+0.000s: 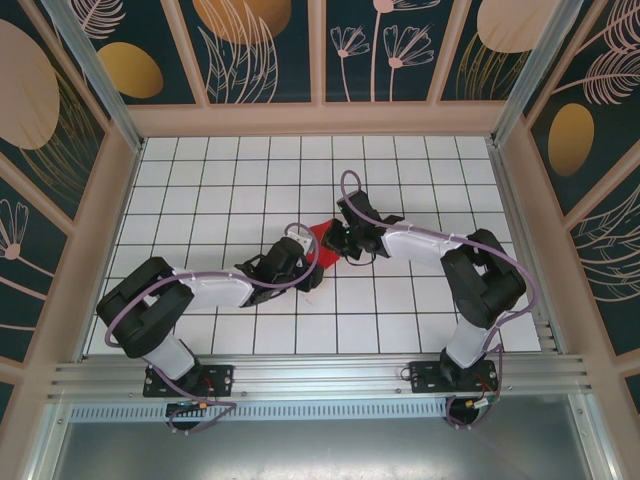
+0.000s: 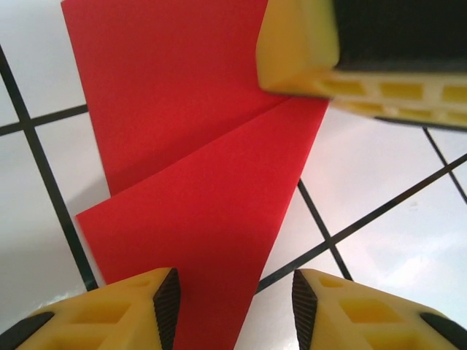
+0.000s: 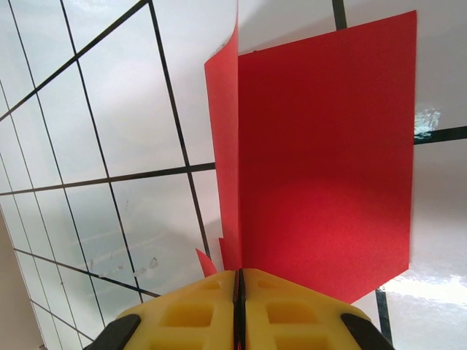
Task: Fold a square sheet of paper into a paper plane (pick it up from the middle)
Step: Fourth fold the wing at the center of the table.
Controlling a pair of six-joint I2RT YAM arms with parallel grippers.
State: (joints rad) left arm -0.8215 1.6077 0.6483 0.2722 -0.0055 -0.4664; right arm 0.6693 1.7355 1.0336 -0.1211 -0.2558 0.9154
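You see little of the square sheet of paper [image 1: 320,240] from above: both wrists cover it at the middle of the bench [image 1: 200,180], leaving one red corner. Your right fingers [image 3: 190,313] are clenched on its edge, one layer curling away. Your left fingers [image 2: 131,299] stand spread over a diagonal fold, gripping nothing; a right finger cuts off the sheet's far corner there.
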